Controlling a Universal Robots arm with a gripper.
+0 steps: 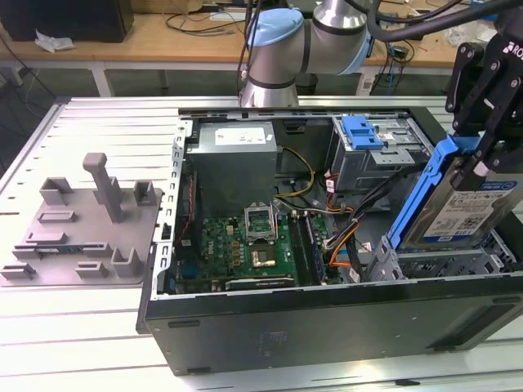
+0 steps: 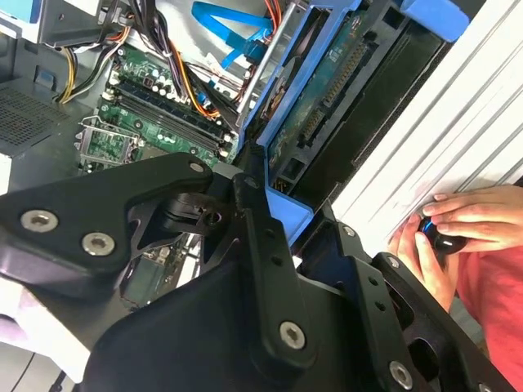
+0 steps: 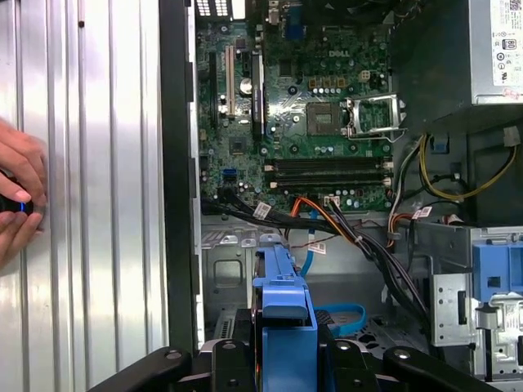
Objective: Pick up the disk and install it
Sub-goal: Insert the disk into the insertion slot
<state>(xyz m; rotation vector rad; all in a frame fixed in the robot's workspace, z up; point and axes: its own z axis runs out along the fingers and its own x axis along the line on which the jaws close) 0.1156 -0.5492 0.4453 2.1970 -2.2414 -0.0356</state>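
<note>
Holding the disk (image 1: 462, 208) in the gripper (image 1: 482, 155), fingers closed on its blue edge frame, at the right edge of the exterior view. Hanging tilted, label side toward that camera, low end just above the grey drive cage (image 1: 433, 265) in the lower right corner of the open computer case (image 1: 327, 331). Not yet seated, judging by the lean.

Probably best done like this:

- Take out the tilt before going lower, so the blue frame meets the cage square rather than corner first.
- Line the frame's long edges up with the cage walls, then move slowly and straight, with no twisting.
- Mind the bundle of cables (image 1: 343, 237) between the green circuit board (image 1: 245, 249) and the cage; near enough, likely, to snag or get pinched underneath.
- Go easy on side force, since a plastic frame will likely flex or slip in the grip.

Also worth minding: a person's hand (image 2: 458, 224) on the ribbed table (image 1: 98, 122) just beside the case, apart from the disk in the second wrist view.
</note>
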